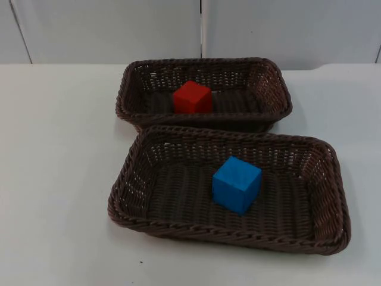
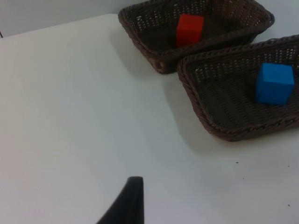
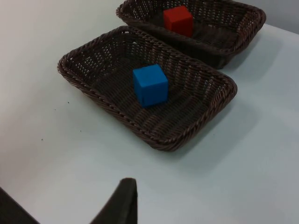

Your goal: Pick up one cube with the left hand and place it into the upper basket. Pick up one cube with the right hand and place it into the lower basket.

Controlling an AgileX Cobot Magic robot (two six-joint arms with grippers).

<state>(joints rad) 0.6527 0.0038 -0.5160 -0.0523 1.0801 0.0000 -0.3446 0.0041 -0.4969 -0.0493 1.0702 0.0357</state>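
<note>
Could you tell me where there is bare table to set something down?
Bare white table lies left of both baskets, plus a strip in front of the lower basket. It is crowded where that basket's rim meets the upper basket; the blue cube and red cube sit inside.

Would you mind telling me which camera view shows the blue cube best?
The top view: the blue cube sits large and unobstructed in the lower basket, with three faces visible. The right wrist view also shows it clearly, seen at an angle; the left wrist view has it near the picture's edge.
</note>
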